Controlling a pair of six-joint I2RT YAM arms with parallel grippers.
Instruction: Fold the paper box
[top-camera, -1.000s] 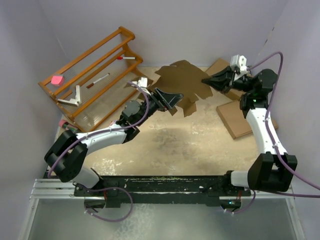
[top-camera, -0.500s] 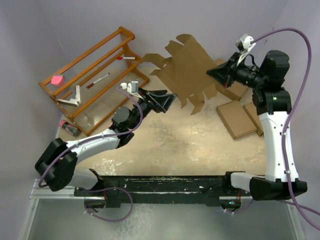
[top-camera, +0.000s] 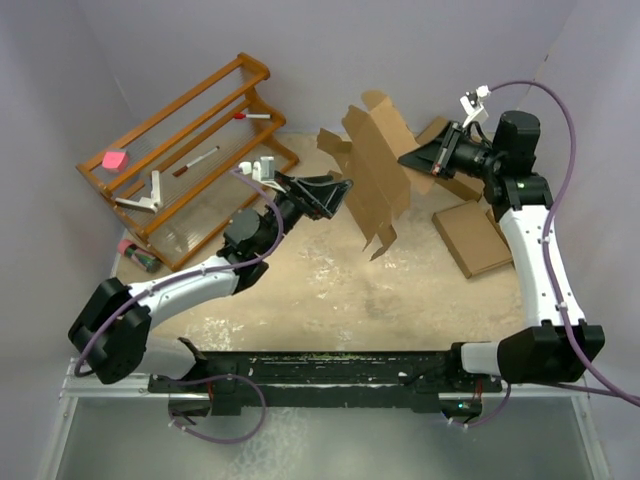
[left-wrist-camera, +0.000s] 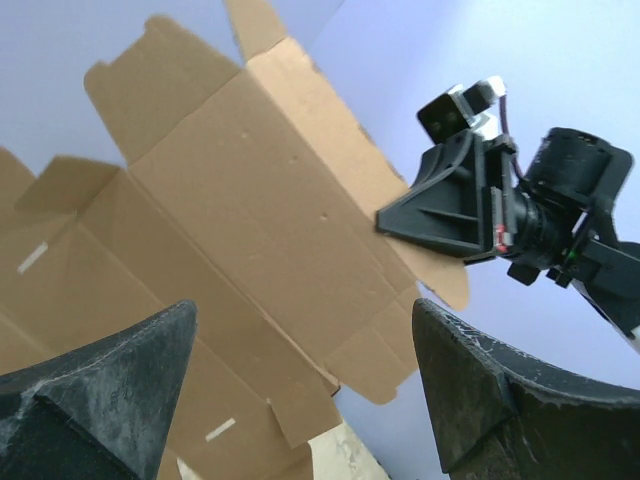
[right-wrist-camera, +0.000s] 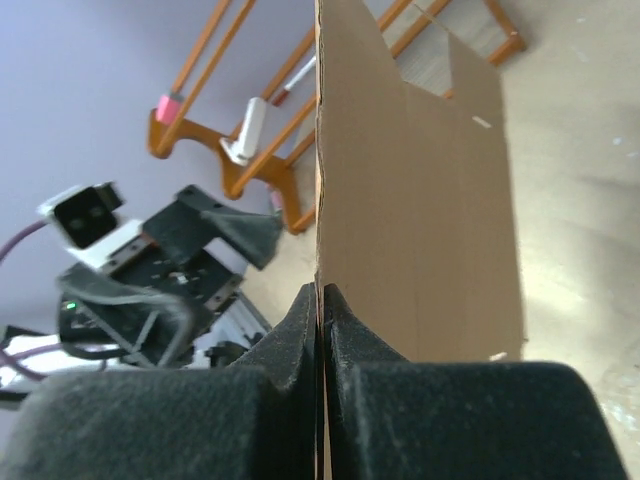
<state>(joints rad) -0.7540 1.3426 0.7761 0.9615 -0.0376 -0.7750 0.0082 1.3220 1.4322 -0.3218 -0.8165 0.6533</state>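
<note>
Now my right claw (top-camera: 404, 158), pinching the paper box (top-camera: 375, 175), has tipped it upright; its wrist view shows the grip; left claw (top-camera: 342, 196) gapes.

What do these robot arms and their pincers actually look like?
The left arm and right arm have white shells between bulky black joints. The left gripper and right gripper are black, each with two wedge-shaped fingers and a small white camera block behind. A purple cable loops along each arm.
</note>
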